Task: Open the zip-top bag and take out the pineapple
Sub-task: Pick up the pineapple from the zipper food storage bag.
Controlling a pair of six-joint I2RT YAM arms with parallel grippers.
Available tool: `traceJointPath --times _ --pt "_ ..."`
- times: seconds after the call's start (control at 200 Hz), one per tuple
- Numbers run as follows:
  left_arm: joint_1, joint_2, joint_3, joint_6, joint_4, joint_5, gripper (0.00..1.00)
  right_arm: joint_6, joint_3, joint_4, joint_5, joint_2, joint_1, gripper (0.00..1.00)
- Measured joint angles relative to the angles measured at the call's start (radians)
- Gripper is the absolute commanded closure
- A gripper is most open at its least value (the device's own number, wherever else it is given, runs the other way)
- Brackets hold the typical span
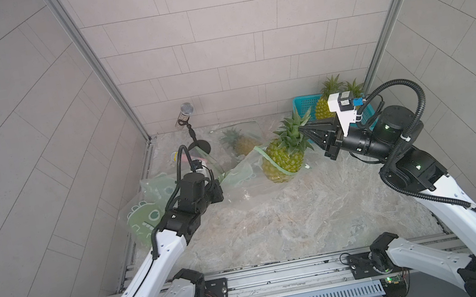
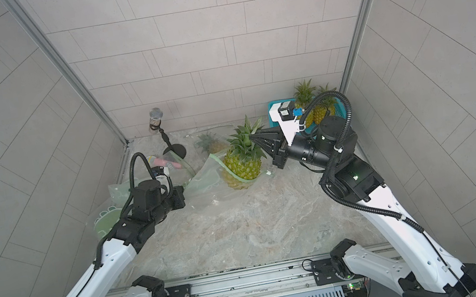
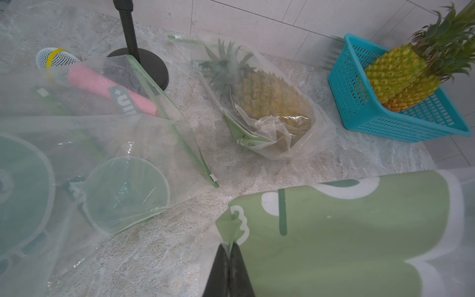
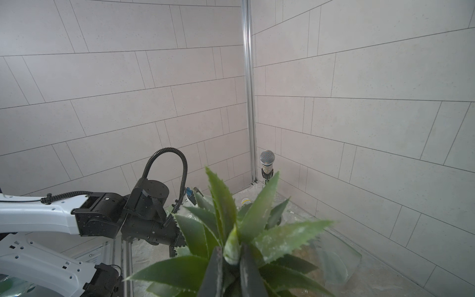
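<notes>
A yellow-green pineapple (image 1: 284, 158) stands tilted in the middle, its lower half inside the mouth of the zip-top bag (image 1: 239, 176), whose green zip strip loops round the fruit. My right gripper (image 4: 230, 250) is shut on a leaf in the pineapple's crown (image 4: 257, 218); in both top views its black fingers (image 2: 261, 139) reach into the leaves from the right. My left gripper (image 3: 229, 245) is shut on a pinched fold of the green-printed zip-top bag (image 3: 334, 231), left of the fruit.
A second pineapple lies in a clear bag (image 3: 270, 102) behind. A teal basket (image 3: 344, 84) at the back right holds two pineapples. A microphone on a stand (image 1: 187, 109) is at the back left. A pink microphone (image 3: 102, 87) and more bags (image 1: 149, 210) lie at the left.
</notes>
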Motion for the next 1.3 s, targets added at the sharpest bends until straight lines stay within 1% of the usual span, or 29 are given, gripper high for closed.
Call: traceJointPath --times 0.195,0.365,0.816,1.091,1.301 --pt "0.000 0.032 0.021 0.029 -0.031 -0.036 1.00 0.006 -0.009 0.033 -0.011 -0.016 0.000 1.00" --pt "0.000 0.034 0.046 0.048 -0.042 -0.073 1.00 0.007 -0.022 0.047 -0.020 -0.032 0.000 1.00" --pt "-0.003 0.009 0.069 0.050 -0.078 -0.227 1.00 0.006 -0.039 0.039 -0.019 -0.048 0.001 1.00" --pt "-0.003 -0.018 0.069 0.050 -0.082 -0.275 1.00 0.006 -0.042 0.030 -0.019 -0.068 0.003 1.00" --pt "-0.003 -0.019 0.069 0.050 -0.107 -0.299 1.00 0.000 -0.042 0.033 0.011 -0.085 0.001 1.00"
